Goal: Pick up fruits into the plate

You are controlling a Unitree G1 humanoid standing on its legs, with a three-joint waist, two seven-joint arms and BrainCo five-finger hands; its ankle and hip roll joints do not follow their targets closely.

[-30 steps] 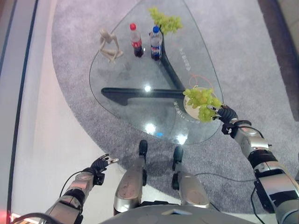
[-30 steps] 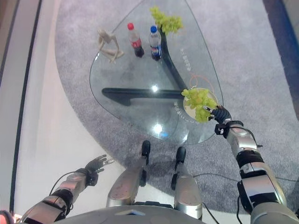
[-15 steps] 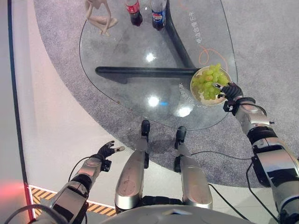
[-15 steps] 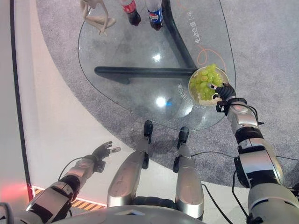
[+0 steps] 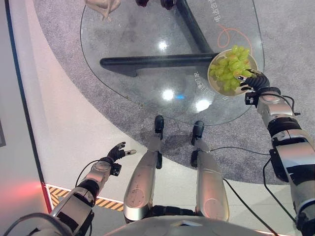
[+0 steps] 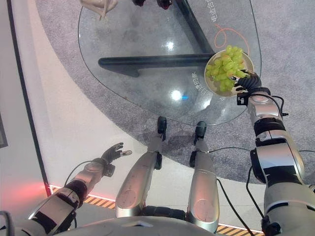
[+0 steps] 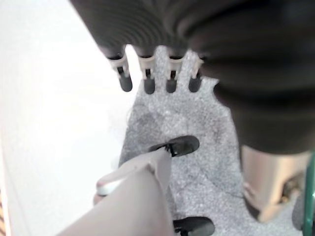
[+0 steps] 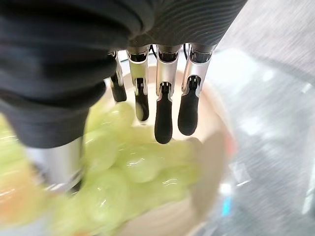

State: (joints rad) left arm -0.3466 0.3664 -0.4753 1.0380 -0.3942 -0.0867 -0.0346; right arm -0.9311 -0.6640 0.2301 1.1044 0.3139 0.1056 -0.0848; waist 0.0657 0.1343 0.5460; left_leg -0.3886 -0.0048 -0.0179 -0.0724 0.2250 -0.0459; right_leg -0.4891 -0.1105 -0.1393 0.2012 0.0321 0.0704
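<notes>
Left hand (image 5: 117, 151) lower left, fingers relaxed, idle. Right hand (image 5: 252, 80) at right edge, fingers straight over grapes (image 5: 229, 68) lying in plate (image 6: 248, 61) on glass table (image 5: 142, 83). Lift straight up; avoid dragging the bunch.

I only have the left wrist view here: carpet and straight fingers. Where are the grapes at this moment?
Observer: The grapes lie in the plate at the glass table's near right edge.
Operator: Is the right hand on them?
Observer: The right hand is at the plate's near rim; its wrist view shows straight fingers over the grapes, not curled round them.
Operator: And the left hand?
Observer: The left hand hangs open, low beside the robot, away from the table.
</notes>
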